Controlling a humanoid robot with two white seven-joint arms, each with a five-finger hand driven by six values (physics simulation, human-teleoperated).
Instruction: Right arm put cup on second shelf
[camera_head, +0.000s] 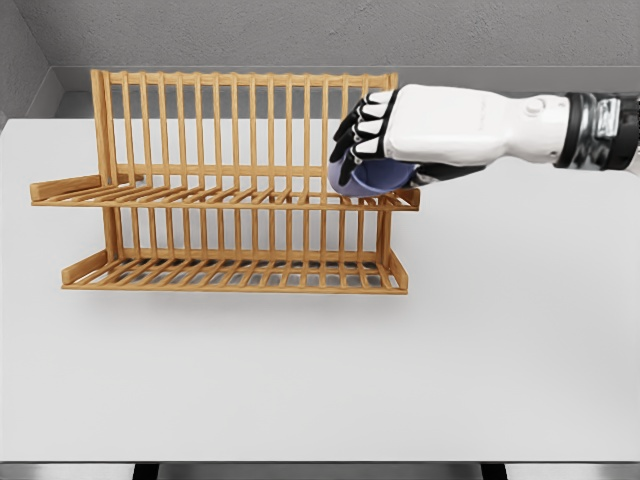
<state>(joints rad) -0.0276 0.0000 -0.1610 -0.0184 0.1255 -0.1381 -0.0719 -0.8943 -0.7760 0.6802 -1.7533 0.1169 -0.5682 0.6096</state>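
Grey walls behind, white table (300, 380) filling most of the view. Toward the table's far edge, a wooden two-tier dish rack (230, 190). Reaching in from the right, the right hand (385, 140), fingers curled around a blue cup (372, 177). Cup low at the right end of the upper shelf (200, 196), apparently touching its slats, though hard to confirm. Placement step seemingly near its end. Next: settle the cup upright on the slats, loosen the fingers, withdraw without tipping it. No left arm in sight.
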